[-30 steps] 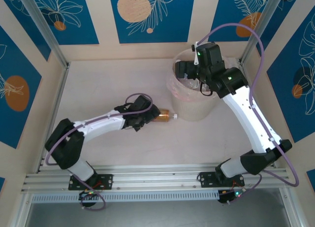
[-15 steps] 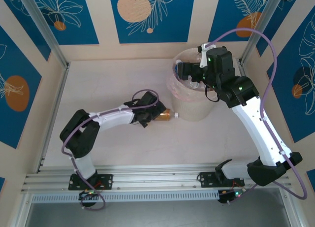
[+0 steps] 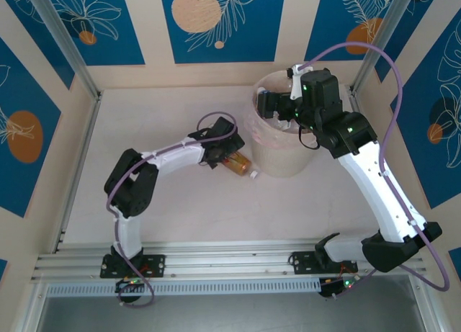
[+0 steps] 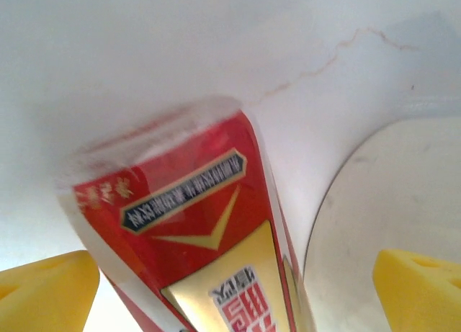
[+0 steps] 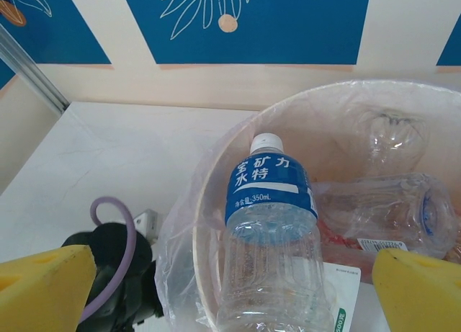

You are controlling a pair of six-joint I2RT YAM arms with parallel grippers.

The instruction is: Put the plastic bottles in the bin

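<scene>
The top external camera hangs high behind the arm bases, looking steeply down and forward over the whole table [image 3: 144,130] to the blue-panelled back wall [image 3: 216,22].

The left wrist camera sits very low and close. It faces along the left gripper [image 3: 232,159] at a red-labelled bottle [image 4: 194,224] that lies between its yellow fingertips [image 4: 43,289].

The right wrist camera rides above the bin [image 5: 216,152]. It tilts down past the right gripper [image 3: 266,105] into the bin at a blue-labelled bottle [image 5: 270,195].

It shares the bin [image 3: 284,163], the back wall and the left arm's purple cable [image 5: 108,217] with the overhead view. The left wrist view shares the red-labelled bottle [image 3: 240,163] with it.
</scene>
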